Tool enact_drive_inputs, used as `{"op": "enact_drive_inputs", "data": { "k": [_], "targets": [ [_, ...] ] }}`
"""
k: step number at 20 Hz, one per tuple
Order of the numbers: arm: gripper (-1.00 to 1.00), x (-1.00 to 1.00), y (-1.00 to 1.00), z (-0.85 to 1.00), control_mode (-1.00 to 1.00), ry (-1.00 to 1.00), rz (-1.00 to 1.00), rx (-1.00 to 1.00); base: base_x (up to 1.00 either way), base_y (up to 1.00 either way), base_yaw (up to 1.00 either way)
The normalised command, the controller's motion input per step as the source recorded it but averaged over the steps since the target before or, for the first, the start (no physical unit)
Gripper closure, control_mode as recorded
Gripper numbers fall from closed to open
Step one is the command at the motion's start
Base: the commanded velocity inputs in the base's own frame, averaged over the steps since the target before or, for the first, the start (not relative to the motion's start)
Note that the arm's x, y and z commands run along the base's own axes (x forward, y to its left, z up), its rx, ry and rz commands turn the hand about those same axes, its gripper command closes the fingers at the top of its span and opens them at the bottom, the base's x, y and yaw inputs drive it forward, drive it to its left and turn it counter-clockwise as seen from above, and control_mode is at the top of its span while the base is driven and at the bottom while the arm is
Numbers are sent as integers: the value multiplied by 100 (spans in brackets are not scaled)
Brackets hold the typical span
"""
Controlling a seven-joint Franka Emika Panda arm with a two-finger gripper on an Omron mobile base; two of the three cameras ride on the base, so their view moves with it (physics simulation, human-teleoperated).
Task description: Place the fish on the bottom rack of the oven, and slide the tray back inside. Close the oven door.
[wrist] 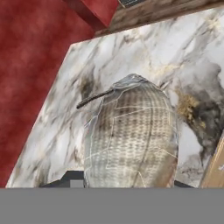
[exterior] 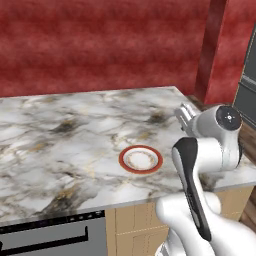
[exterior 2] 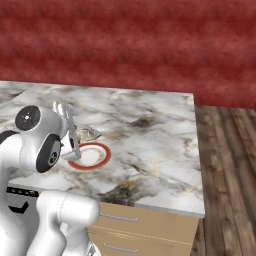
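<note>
Above the marble counter (exterior: 75, 135) in the left base view, the arm's wrist hangs beside the red-rimmed plate (exterior: 141, 159), which lies bare. From the right base view, the gripper (exterior 2: 75, 137) holds the fish (exterior 2: 88, 133) lifted just over that plate. Through the hand view, the fish (wrist: 131, 135) sits clamped between the fingertips. Carrying it level and unhurried toward the oven should keep it from slipping.
</note>
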Motion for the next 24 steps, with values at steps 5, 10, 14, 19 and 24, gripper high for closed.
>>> {"op": "enact_drive_inputs", "data": {
  "k": [5,10,14,19,24],
  "targets": [
    [100,-99,1,66,-100,-25,0,-2,0,0,0],
    [100,-81,8,50,-100,-19,0,-1,0,0,0],
    [100,-62,17,35,-100,-18,0,-2,0,0,0],
    [100,-66,0,28,-100,-13,2,0,0,0,0],
    [100,-54,0,24,-100,-1,5,0,0,0,0]
  ]
}}
